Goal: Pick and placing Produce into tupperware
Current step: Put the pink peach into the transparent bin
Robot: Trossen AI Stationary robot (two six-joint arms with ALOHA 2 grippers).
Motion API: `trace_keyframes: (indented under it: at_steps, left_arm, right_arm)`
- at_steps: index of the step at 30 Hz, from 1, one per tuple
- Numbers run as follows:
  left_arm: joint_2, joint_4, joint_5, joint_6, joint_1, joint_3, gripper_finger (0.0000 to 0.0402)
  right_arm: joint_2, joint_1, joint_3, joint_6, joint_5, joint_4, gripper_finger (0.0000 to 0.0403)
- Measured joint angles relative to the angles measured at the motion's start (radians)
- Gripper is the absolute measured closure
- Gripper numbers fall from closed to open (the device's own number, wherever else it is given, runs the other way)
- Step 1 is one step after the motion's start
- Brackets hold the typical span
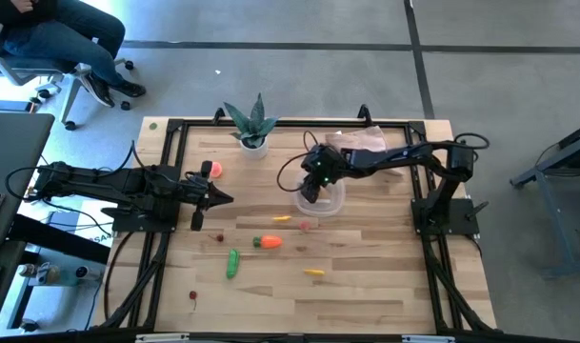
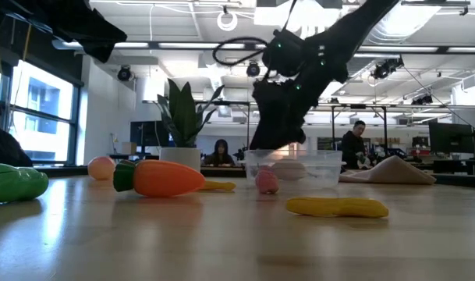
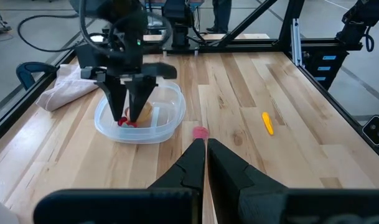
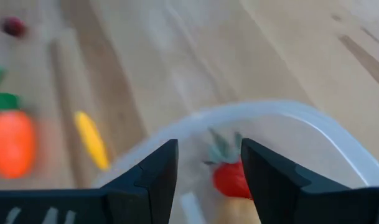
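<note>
1. The table [image 1: 366, 286] carries the scattered produce.
2. The right gripper [image 1: 311, 191] hangs over the tupperware [image 1: 331, 201] near the far edge's middle, fingers parted, nothing clamped.
3. The left gripper [image 1: 218, 198] waits near the left edge, fingers closed together.
4. A strawberry [image 4: 231, 178] lies inside the tupperware.
5. The carrot [image 1: 268, 242] lies mid-table.

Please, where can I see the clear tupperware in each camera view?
High view: tupperware right of table centre, under the right gripper.
Low view: right of middle, behind the pink piece.
Left wrist view: upper left, beside the cloth.
Right wrist view: its rim arcs across the centre.
Shared landmark: the right gripper above it.
</note>
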Motion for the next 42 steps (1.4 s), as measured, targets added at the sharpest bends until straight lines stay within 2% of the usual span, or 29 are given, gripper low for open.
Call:
trace_keyframes:
  at_steps: [7,10,16,19,24,29,31,36,42]
  left_arm:
    - [0.000,0.000,0.000,0.000,0.000,0.000,0.0394]
    - [0.000,0.000,0.000,0.000,0.000,0.000,0.0394]
    - [0.000,0.000,0.000,0.000,0.000,0.000,0.0394]
    - [0.000,0.000,0.000,0.000,0.000,0.000,0.0394]
    - [0.000,0.000,0.000,0.000,0.000,0.000,0.0394]
    - [0.000,0.000,0.000,0.000,0.000,0.000,0.0394]
    - [0.000,0.000,0.000,0.000,0.000,0.000,0.0394]
    - [0.000,0.000,0.000,0.000,0.000,0.000,0.0394]
    - [0.000,0.000,0.000,0.000,0.000,0.000,0.0394]
  right_arm:
    - [0.000,0.004,0.175,-0.008,-0.097,-0.203,0.0235]
    - [-0.001,0.023,0.255,-0.008,-0.099,-0.312,0.0235]
    - [-0.001,0.116,0.397,0.008,-0.101,-0.547,0.0235]
    - [-0.001,0.179,0.442,0.066,-0.087,-0.667,0.0235]
    - [-0.001,0.288,0.456,0.198,-0.004,-0.768,0.0235]
    - [0.034,0.387,0.457,0.229,0.198,-0.763,0.0235]
    - [0.061,0.413,0.457,0.220,0.243,-0.740,0.0235]
    - [0.162,0.451,0.457,0.160,0.291,-0.683,0.0235]
    - [0.263,0.457,0.456,0.123,0.308,-0.727,0.0235]
